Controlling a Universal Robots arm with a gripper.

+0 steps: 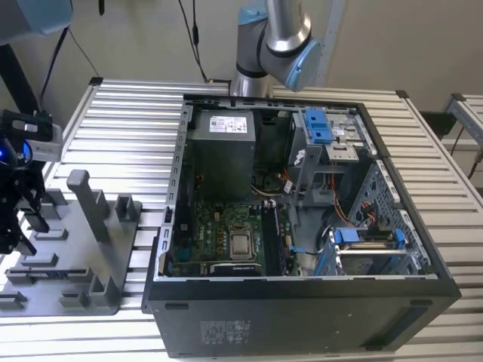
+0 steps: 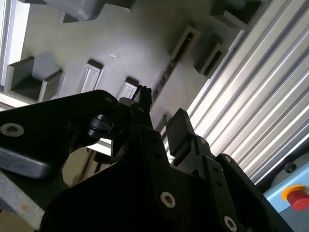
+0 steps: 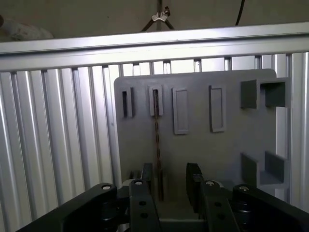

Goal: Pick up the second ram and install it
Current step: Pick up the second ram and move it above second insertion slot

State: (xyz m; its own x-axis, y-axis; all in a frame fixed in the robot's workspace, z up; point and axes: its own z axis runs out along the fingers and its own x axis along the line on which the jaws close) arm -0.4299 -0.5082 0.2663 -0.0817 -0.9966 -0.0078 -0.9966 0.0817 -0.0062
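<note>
The second ram [image 3: 157, 135] is a thin dark stick standing on edge in a slot of the grey holder plate [image 3: 203, 145]. In the second wrist view the ram [image 2: 166, 72] runs from a slot toward the fingertips. My gripper [image 3: 170, 182] hangs low over the plate, open, with its black fingers [image 3: 193, 180] on either side of the ram's near end. The stick lies much closer to one finger than the other, and I cannot tell if it touches. In the exterior view my gripper [image 1: 16, 215] sits at the far left over the holder plate [image 1: 113, 249].
An open computer case [image 1: 423, 283] fills the middle of the ribbed metal table [image 1: 128, 128], with the motherboard [image 1: 226, 234] and its long black slots [image 1: 275, 241] inside. Blue drive brackets [image 1: 317, 124] stand in the case. Raised grey blocks [image 1: 89, 204] rise from the holder plate.
</note>
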